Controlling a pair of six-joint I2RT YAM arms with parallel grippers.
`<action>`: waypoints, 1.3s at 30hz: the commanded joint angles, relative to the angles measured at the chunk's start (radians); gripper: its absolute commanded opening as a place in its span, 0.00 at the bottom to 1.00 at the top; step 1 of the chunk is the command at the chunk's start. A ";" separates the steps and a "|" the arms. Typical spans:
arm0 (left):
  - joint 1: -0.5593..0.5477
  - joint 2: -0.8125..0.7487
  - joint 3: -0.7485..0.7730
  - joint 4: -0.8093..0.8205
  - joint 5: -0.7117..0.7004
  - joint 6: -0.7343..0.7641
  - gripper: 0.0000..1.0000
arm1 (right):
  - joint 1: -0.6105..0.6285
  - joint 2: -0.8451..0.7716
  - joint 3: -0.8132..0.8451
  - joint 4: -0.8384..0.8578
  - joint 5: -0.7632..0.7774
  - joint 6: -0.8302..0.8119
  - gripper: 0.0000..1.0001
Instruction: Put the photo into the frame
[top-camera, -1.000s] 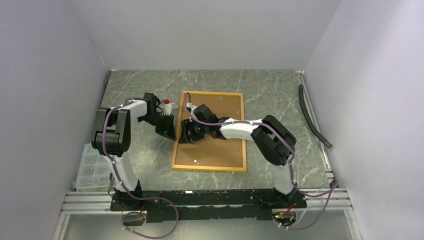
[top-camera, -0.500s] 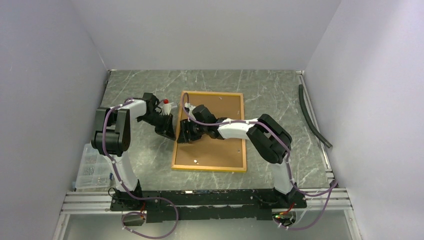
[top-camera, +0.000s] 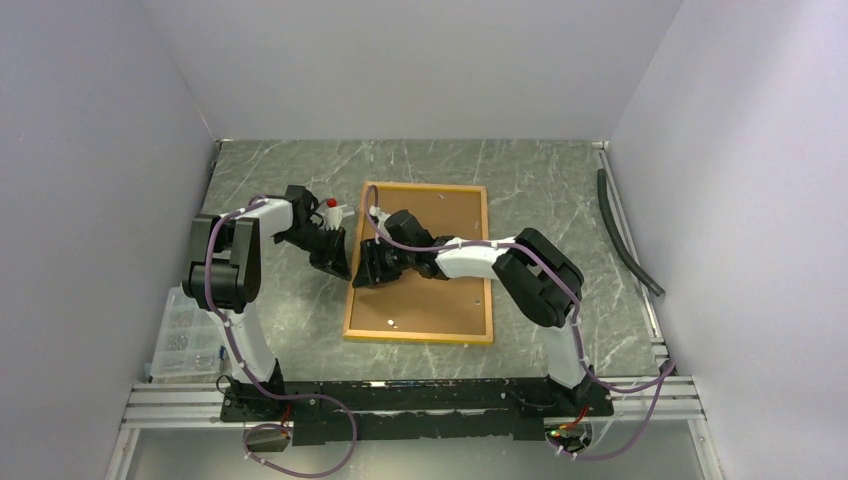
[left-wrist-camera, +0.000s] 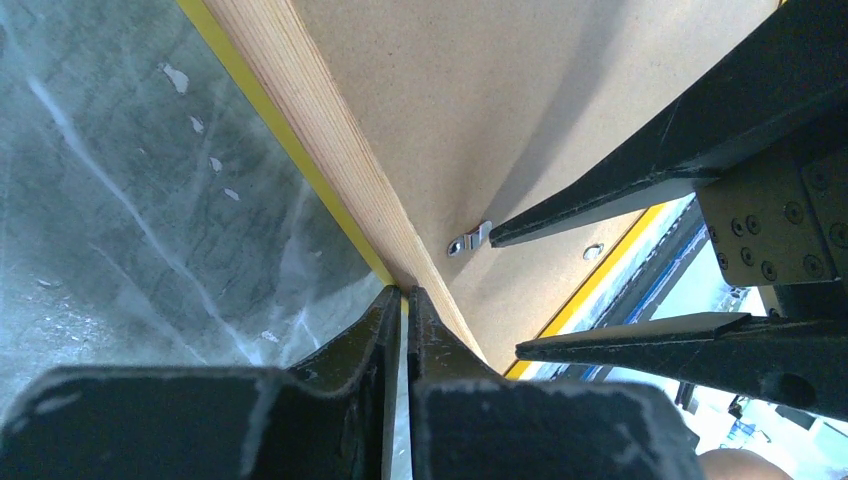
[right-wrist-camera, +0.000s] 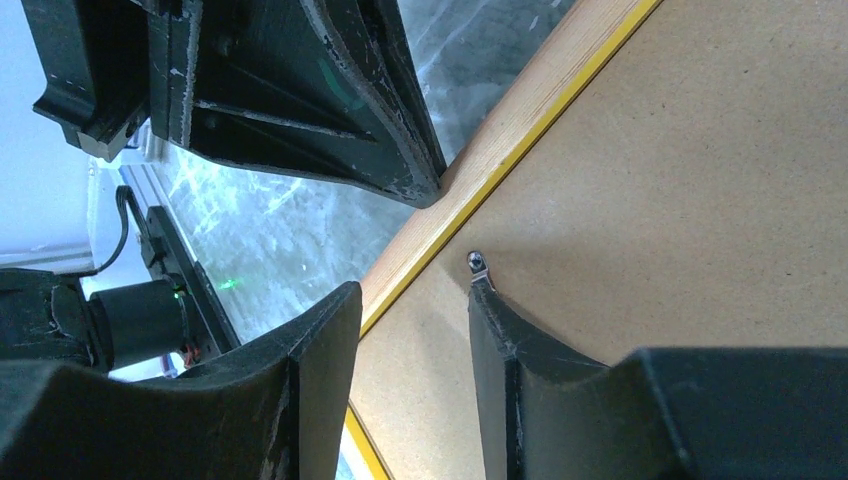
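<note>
My left claw (left-wrist-camera: 403, 293) is pressed shut with nothing between its fingers, its tips set down against the pale wooden rail of the frame (left-wrist-camera: 300, 110), right at the rail's thin yellow outer edge. My right claw (right-wrist-camera: 413, 290) stands partly open and grips nothing. One finger tip touches a small metal tab (right-wrist-camera: 477, 262) on the brown backing board (right-wrist-camera: 700, 180), just inside that same rail, while the other finger hangs over the rail itself. The two claws are close together, facing each other across the rail. The frame lies flat and back-up in the middle of the worktop (top-camera: 280, 310), the backing board filling it, and both claws work at its long left side — about halfway along. Grey marbled worktop shows on all sides of the frame.
</note>
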 joint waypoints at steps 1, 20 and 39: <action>-0.011 0.016 0.016 0.028 -0.010 0.021 0.10 | 0.004 -0.009 0.000 0.035 -0.023 0.004 0.47; -0.010 0.006 0.016 0.025 -0.017 0.022 0.09 | -0.038 -0.023 0.013 0.027 -0.008 -0.045 0.48; -0.010 0.010 0.020 0.023 -0.016 0.025 0.08 | -0.024 0.018 -0.030 0.064 -0.065 -0.002 0.41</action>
